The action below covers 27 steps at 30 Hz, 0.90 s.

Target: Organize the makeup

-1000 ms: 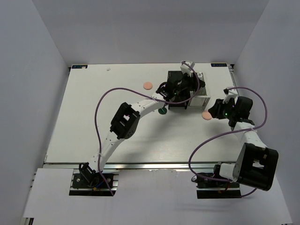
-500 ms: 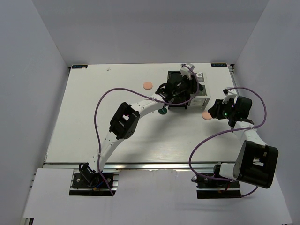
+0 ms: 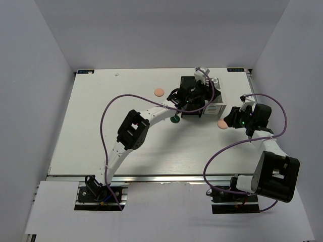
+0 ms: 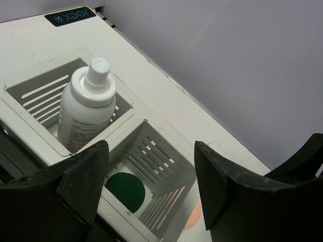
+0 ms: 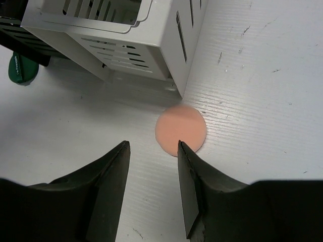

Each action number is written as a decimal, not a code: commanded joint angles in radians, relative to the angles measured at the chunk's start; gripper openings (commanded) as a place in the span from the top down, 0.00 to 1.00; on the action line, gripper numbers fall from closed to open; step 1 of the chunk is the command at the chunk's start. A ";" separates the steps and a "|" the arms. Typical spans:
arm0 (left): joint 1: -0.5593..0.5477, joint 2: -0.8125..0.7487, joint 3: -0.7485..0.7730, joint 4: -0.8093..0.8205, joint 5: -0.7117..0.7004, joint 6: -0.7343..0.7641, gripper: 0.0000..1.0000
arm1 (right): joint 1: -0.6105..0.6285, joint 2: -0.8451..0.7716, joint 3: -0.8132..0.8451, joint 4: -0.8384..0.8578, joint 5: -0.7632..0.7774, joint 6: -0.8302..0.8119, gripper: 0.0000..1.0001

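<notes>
My left gripper [image 3: 204, 98] hangs open and empty above the white slotted organizer [image 3: 216, 107]. In the left wrist view this gripper [image 4: 151, 186] is over a compartment holding a dark-green disc [image 4: 124, 191]. A white spray bottle [image 4: 86, 108] stands in the neighbouring compartment. A peach-pink puff [image 3: 221, 124] lies on the table by the organizer's near corner. My right gripper [image 3: 232, 120] is open just right of it. In the right wrist view the puff [image 5: 180, 130] lies just ahead of the open gripper [image 5: 151, 146].
A second peach-pink puff [image 3: 159, 92] lies at the back centre. Another dark-green disc [image 3: 175, 119] lies left of the black organizer [image 3: 187, 88], and it also shows in the right wrist view [image 5: 22, 68]. The white organizer's wall [image 5: 126, 45] stands close behind the near puff.
My left gripper has shifted slightly over the organizers. My right gripper has barely moved and stays by the puff.
</notes>
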 commanded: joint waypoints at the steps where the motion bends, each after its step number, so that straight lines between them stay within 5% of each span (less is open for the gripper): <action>1: -0.001 -0.102 -0.003 -0.006 0.010 0.010 0.22 | -0.006 0.003 0.025 0.034 -0.020 -0.005 0.51; 5: -0.001 -0.116 0.002 0.021 -0.003 -0.001 0.35 | -0.006 0.007 0.028 0.035 -0.014 -0.007 0.51; 6: 0.000 -0.121 0.008 0.029 -0.011 -0.007 0.44 | -0.006 0.008 0.030 0.039 -0.007 -0.012 0.51; 7: 0.002 -0.125 0.019 0.034 -0.019 -0.011 0.67 | -0.006 0.010 0.030 0.039 0.018 -0.016 0.51; 10: 0.023 -0.151 0.074 0.016 -0.071 -0.051 0.91 | -0.006 0.049 0.045 0.029 0.085 -0.019 0.54; 13: 0.069 -0.219 0.047 0.017 -0.083 -0.117 0.87 | -0.003 0.131 0.089 -0.016 0.139 -0.016 0.54; 17: 0.132 -0.381 -0.140 0.061 -0.094 -0.163 0.36 | 0.008 0.210 0.109 -0.020 0.180 -0.019 0.54; 27: 0.301 -0.786 -0.756 0.032 -0.146 -0.229 0.29 | 0.084 0.368 0.195 -0.040 0.237 -0.007 0.54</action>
